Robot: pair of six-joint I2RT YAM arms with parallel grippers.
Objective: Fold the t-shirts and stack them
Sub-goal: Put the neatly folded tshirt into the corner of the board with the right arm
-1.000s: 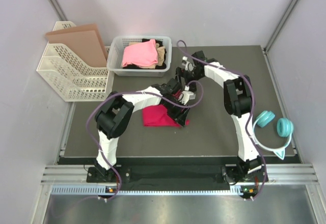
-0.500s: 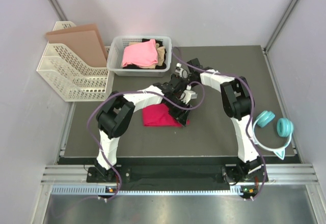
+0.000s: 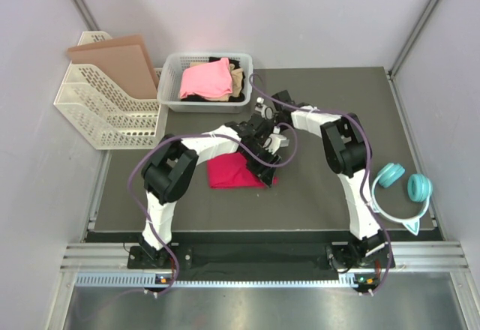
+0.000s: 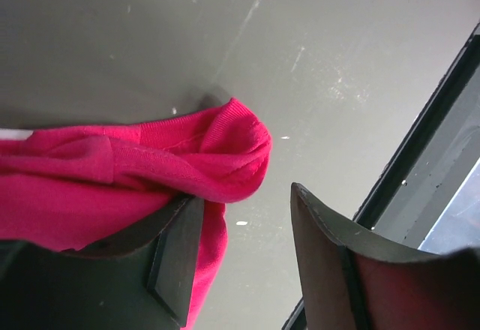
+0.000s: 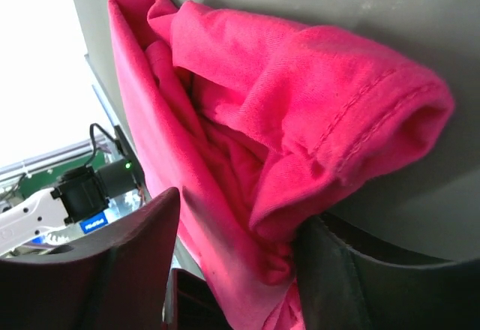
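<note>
We've swung the right gripper [image 5: 236, 234] in onto the crimson t-shirt [image 3: 231, 172], fingers apart astride a fold; the left gripper [image 4: 241, 249] waits, fingers apart, at its edge. Another fold looks imminent.

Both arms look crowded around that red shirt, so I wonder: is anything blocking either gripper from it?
Nothing visible does. The left gripper stands open at the crimson shirt, one finger against its fold. The right gripper has cloth filling the gap between its fingers. The basket and headphones sit well clear.
</note>
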